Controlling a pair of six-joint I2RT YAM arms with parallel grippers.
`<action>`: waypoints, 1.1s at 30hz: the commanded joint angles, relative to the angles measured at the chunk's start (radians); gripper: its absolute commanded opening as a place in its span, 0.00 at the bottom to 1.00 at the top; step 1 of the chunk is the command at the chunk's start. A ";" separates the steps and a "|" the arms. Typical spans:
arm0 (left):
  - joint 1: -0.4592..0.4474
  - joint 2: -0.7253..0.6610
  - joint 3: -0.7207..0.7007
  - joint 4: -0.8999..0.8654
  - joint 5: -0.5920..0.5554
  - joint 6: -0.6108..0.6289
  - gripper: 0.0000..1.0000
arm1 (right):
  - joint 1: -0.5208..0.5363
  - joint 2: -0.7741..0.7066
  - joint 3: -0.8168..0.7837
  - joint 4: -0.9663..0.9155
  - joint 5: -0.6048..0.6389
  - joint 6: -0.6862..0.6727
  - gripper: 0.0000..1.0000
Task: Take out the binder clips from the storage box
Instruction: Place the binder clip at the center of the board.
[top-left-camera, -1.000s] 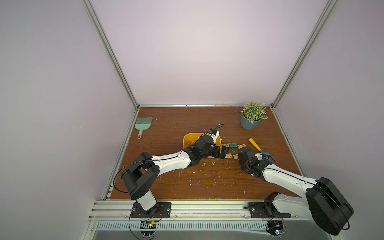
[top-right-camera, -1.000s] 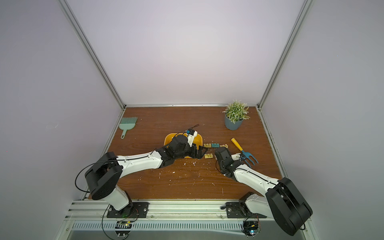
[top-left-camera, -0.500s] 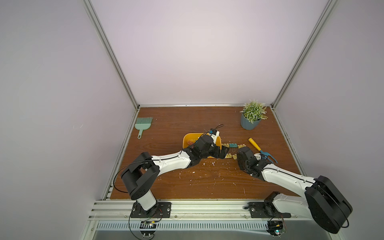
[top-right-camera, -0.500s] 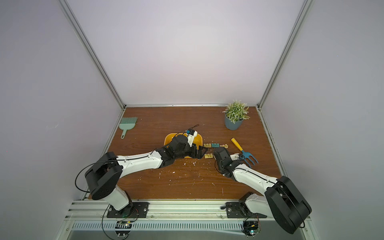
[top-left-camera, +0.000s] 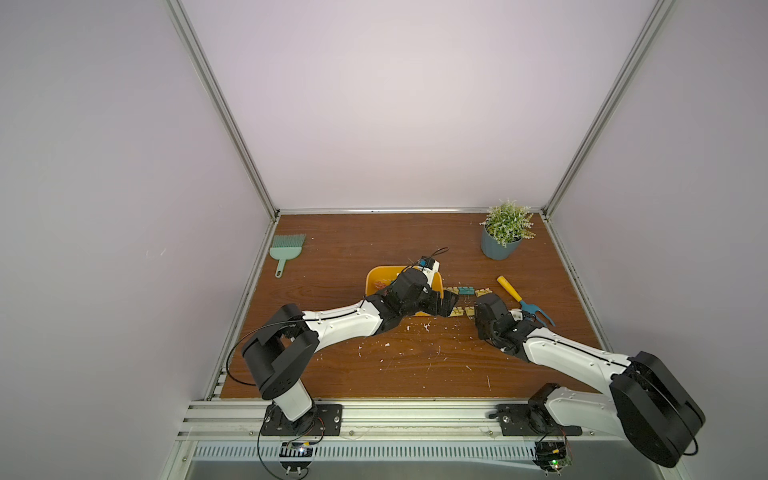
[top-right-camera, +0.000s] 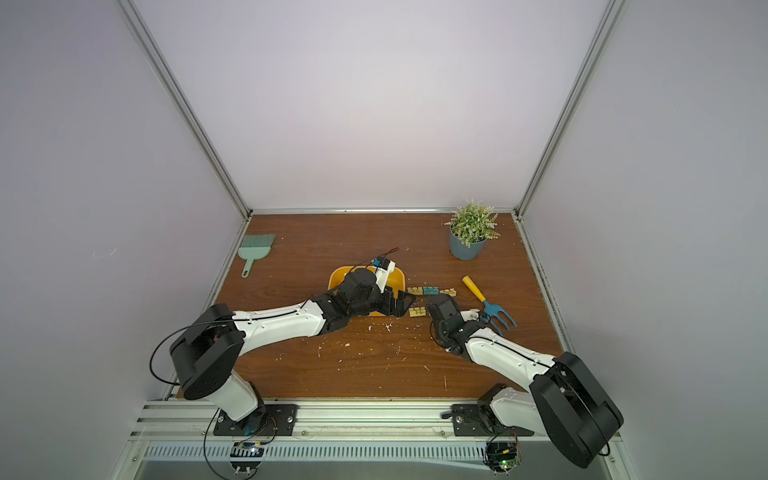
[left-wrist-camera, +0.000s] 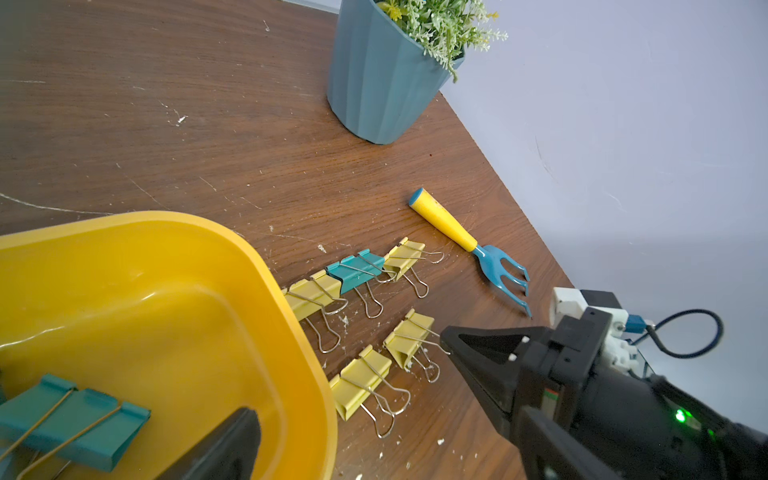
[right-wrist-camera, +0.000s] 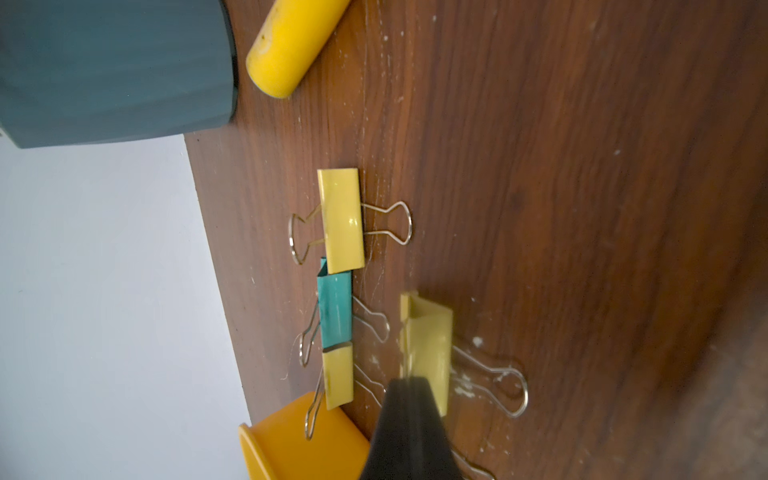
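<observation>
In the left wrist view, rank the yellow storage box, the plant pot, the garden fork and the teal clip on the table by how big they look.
1. storage box, nearest the camera and partly out of frame
2. plant pot
3. garden fork
4. teal clip on the table

Box (top-left-camera: 376, 272): my left arm (top-left-camera: 345, 324) covered most of it in both top views.
Teal clips (left-wrist-camera: 70, 419) inside: cut off at the left wrist view's edge.
Right gripper (right-wrist-camera: 409, 384): I couldn't tell if it touched the yellow clip (right-wrist-camera: 430, 332).
</observation>
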 joint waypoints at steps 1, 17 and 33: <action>-0.007 0.005 0.026 -0.013 -0.001 0.015 0.99 | 0.012 0.025 0.051 -0.030 0.056 0.054 0.00; -0.005 0.000 0.019 -0.019 -0.009 0.019 1.00 | 0.056 0.023 0.080 -0.076 0.049 0.052 0.18; -0.005 -0.006 0.014 -0.017 -0.007 0.015 1.00 | 0.060 0.007 0.074 -0.111 0.088 0.091 0.04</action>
